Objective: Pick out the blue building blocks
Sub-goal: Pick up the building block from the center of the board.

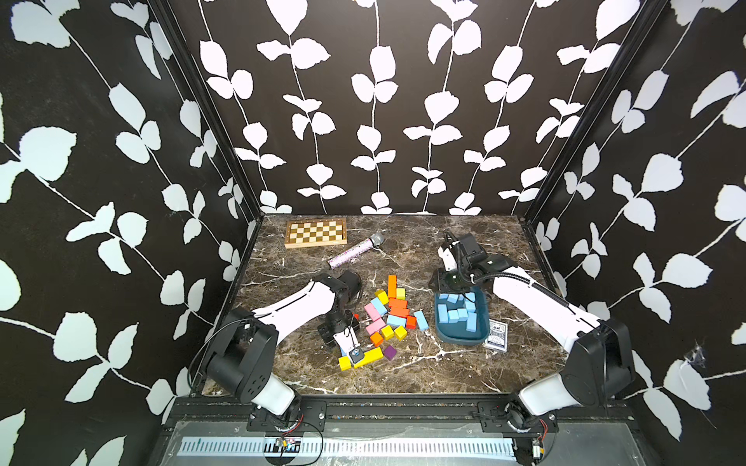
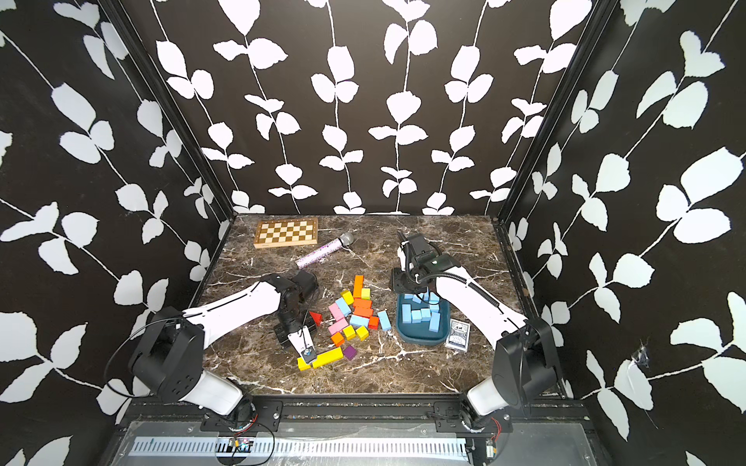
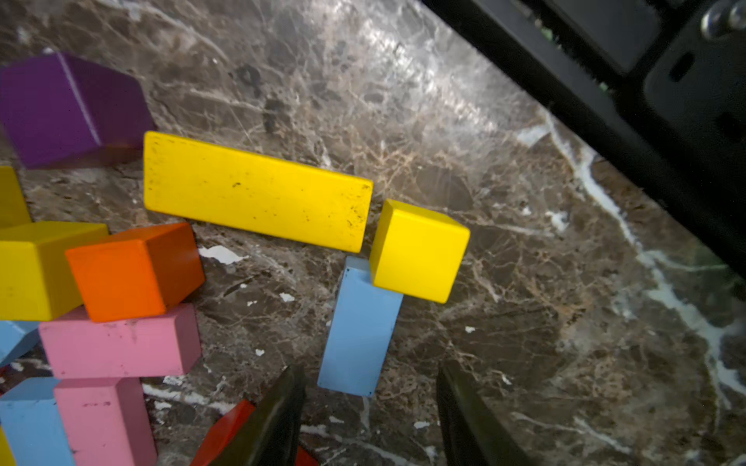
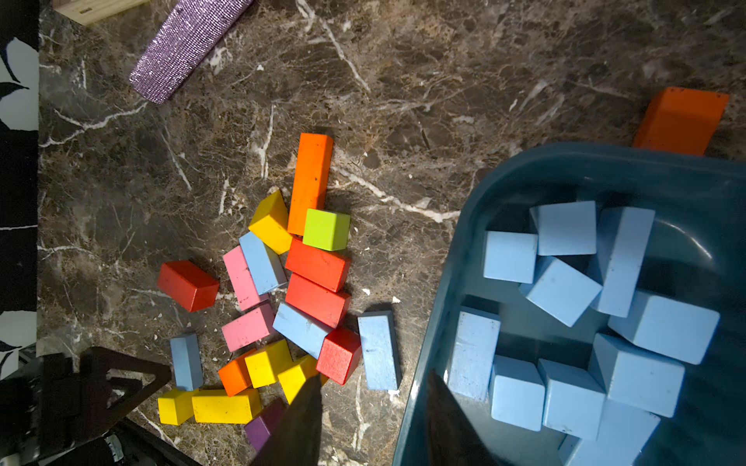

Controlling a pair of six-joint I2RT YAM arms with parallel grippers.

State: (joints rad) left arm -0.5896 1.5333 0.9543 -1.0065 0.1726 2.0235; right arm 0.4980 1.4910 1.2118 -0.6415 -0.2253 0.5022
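My half-open left fingers (image 3: 278, 423) flank a light, rigid blue bar (image 3: 359, 331); I'd pinch its long sides; right fingers (image 4: 298, 423) hang apart, empty.

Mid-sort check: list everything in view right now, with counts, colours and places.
Blue blocks in tray: about a dozen, light blue, piled inside.
Loose blue blocks: four, light blue, in or beside the mixed pile.
Other blocks: about fifteen; yellow, orange, red, pink, purple, lime; table centre.
Tray: one, dark teal, right of pile.
Chessboard: one, wooden, far left.
Microphone: one, glittery purple, beside chessboard.
Card deck: one, blue-patterned, beside tray.
Left gripper: open, straddling a loose blue bar's end.
Right gripper: open, empty, at tray's rim.
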